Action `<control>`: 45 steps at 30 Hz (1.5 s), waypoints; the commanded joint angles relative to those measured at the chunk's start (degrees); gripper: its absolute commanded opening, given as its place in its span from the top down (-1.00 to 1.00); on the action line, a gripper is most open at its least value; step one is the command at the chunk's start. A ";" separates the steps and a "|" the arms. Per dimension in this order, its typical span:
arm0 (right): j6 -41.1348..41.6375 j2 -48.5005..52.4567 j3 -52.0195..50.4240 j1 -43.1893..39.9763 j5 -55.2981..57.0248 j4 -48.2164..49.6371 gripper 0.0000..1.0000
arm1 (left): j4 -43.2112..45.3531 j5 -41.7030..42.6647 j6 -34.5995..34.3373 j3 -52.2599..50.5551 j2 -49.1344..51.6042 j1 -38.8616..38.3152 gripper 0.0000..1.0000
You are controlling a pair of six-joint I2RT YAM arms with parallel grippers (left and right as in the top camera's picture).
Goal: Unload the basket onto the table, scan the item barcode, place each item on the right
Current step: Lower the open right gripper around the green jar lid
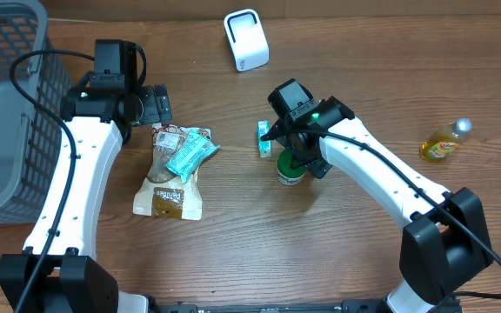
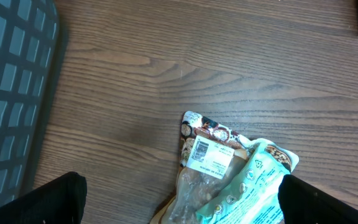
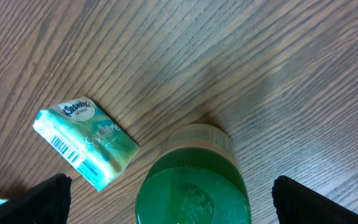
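Observation:
A green-lidded jar stands upright at the table's middle, and my right gripper hangs open straight above it. In the right wrist view the green lid lies between the two black fingertips, apart from both. A teal tissue pack with a barcode on its side lies just left of the jar. My left gripper is open above the top end of a brown snack bag. That snack bag bears a white barcode label, and a teal packet lies on it. The white scanner stands at the back.
A grey mesh basket fills the far left, and its wall shows in the left wrist view. A yellow bottle lies at the far right. Bare wood runs along the front of the table.

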 commanded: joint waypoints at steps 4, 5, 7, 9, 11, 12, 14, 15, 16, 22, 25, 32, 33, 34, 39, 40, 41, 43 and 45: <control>0.24 0.11 -0.31 0.17 1.55 0.00 -1.00 | 0.13 -0.79 0.68 0.42 -0.44 0.28 -0.99; 0.24 0.11 -0.31 0.17 1.55 -0.13 -1.00 | 0.13 -0.79 0.68 0.42 -0.44 0.31 -0.99; 0.22 0.11 -0.31 0.17 1.55 -0.42 -1.00 | 0.13 -0.79 0.68 0.42 -0.44 0.31 -0.99; 0.22 0.11 -0.31 0.17 1.57 -0.85 -1.00 | 0.13 -0.79 0.68 0.42 -0.44 0.28 -0.99; 0.22 0.11 -0.31 0.17 1.57 -1.33 -1.00 | 0.13 -0.79 0.68 0.42 -0.44 0.31 -0.99; 0.24 0.11 -0.31 0.17 1.57 -1.60 -1.00 | 0.13 -0.79 0.68 0.42 -0.44 0.28 -0.99; 0.24 0.11 -0.31 0.17 1.55 -2.16 -1.00 | 0.13 -0.79 0.68 0.42 -0.44 0.28 -0.99; 0.24 0.11 -0.31 0.17 1.51 -2.32 -1.00 | 0.13 -0.76 0.68 0.42 -0.44 0.28 -0.99; 0.24 0.11 -0.31 0.17 1.36 -2.40 -1.00 | 0.13 -0.79 0.68 0.42 -0.44 0.28 -0.99; 0.26 0.11 -0.31 0.22 -1.07 -3.48 -1.00 | 0.13 -0.79 0.68 0.42 -0.44 0.28 -0.99; 0.26 0.13 -0.31 0.22 -1.29 -3.89 -1.00 | 0.13 -0.79 0.68 0.42 -0.44 0.28 -0.99; 0.50 0.13 -0.31 0.22 -2.84 -3.39 -1.00 | 0.13 -0.79 0.68 0.42 -0.44 0.28 -0.99; 0.50 0.11 -0.31 0.22 -2.80 -3.34 -1.00 | 0.13 -0.79 0.68 0.42 -0.44 0.28 -0.99; 0.50 0.13 -0.31 0.22 -2.80 -3.30 -1.00 | 0.11 -0.79 0.68 0.42 -0.44 0.28 -0.99; 0.48 0.13 -0.31 0.22 -2.80 -3.85 -1.00 | 0.13 -0.79 0.68 0.42 -0.44 0.28 -0.99; 0.48 0.13 -0.31 0.22 -2.80 -3.93 -1.00 | 0.13 -0.79 0.68 0.42 -0.44 0.28 -0.99; 0.48 0.13 -0.31 0.22 -2.80 -4.02 -1.00 | 0.13 -0.79 0.68 0.42 -0.44 0.28 -0.99; 0.48 0.13 -0.31 0.22 -2.80 -4.02 -1.00 | 0.13 -0.76 0.68 0.42 -0.44 0.28 -0.99; 0.48 0.13 -0.31 0.22 -2.80 -4.02 -1.00 | 0.13 -0.79 0.68 0.42 -0.44 0.28 -0.99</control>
